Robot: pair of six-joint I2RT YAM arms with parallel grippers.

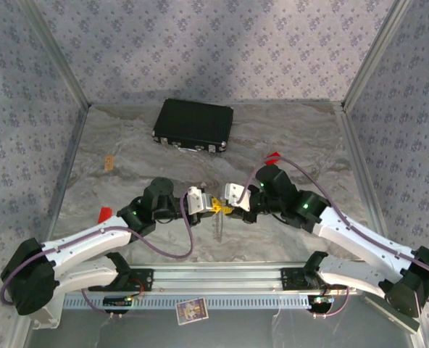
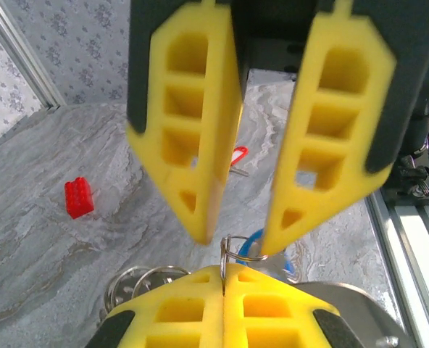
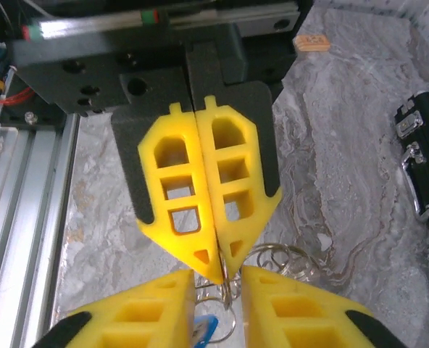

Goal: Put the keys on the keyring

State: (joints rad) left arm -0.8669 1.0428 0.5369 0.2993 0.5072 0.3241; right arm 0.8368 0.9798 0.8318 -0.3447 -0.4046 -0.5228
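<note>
My left gripper [image 1: 213, 205] [image 2: 223, 270] [image 3: 216, 262] is shut on the keyring [image 2: 240, 246] [image 3: 226, 291], a thin silver wire loop standing up out of its closed tips. My right gripper [image 1: 230, 209] [image 2: 240, 239] [image 3: 218, 281] faces it tip to tip, fingers apart on either side of the ring. The blue-headed key [image 2: 288, 265] [image 3: 208, 335] sits right at the ring, against one right finger; whether it is threaded I cannot tell. The red-headed key [image 2: 236, 156] lies on the table beyond.
A bunch of larger silver rings [image 2: 138, 281] [image 3: 290, 255] hangs under the grippers. Red blocks [image 1: 104, 214] [image 1: 272, 157] [image 2: 78, 197] sit to each side. A black case [image 1: 193, 125] [image 3: 426, 167] stands at the back, with a tan chip [image 1: 109, 163]. The metal rail [image 1: 214, 276] runs along the near edge.
</note>
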